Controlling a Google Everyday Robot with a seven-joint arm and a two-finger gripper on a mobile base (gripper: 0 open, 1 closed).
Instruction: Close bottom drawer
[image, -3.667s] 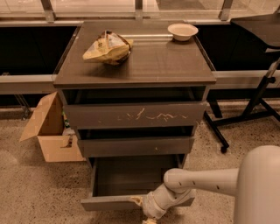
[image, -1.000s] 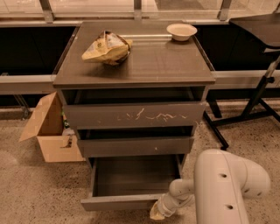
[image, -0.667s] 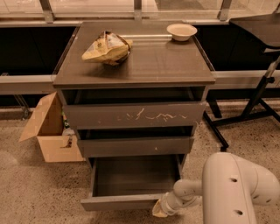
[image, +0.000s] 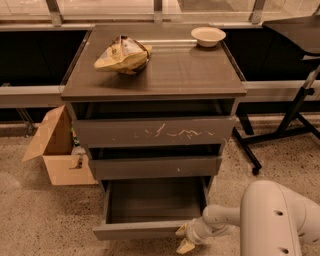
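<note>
The bottom drawer (image: 150, 205) of the dark grey-brown cabinet is pulled out, its shallow box empty and its plain front (image: 137, 231) facing me. My gripper (image: 184, 238) is at the bottom of the view, at the right end of that drawer front, with its pale fingertips against or just beside the front's edge. The white arm (image: 275, 220) reaches in from the lower right. The plain middle drawer (image: 155, 167) and the white-scratched top drawer (image: 152, 131) stand slightly out above it.
A crumpled chip bag (image: 122, 54) and a white bowl (image: 208, 35) sit on the cabinet top. An open cardboard box (image: 55, 150) stands on the floor left of the cabinet. Black stand legs (image: 280, 132) lie to the right.
The arm has drawn in from the left toward the right end of the drawer front and the gripper has turned. The drawer is still as far out as before.
</note>
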